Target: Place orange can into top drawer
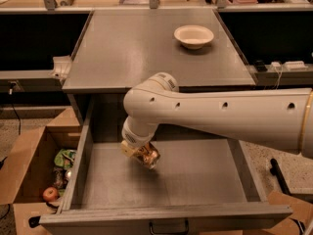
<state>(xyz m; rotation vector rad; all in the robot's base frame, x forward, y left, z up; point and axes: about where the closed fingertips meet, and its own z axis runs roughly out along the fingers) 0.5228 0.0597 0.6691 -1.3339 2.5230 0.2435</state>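
The top drawer point(210, 207) is pulled wide open below the grey counter, with its dark handle point(168, 227) at the bottom edge. My gripper point(138, 152) reaches down into the drawer's left-middle part, at the end of the white arm point(220, 116). It is shut on the orange can point(146, 156), which is tilted and hangs a little above the drawer floor. The can's silver end points down to the right.
A white bowl point(193, 35) sits on the grey counter top point(137, 48) at the back right. An open cardboard box point(29, 170) with an apple point(50, 194) and wrappers stands on the floor to the left of the drawer.
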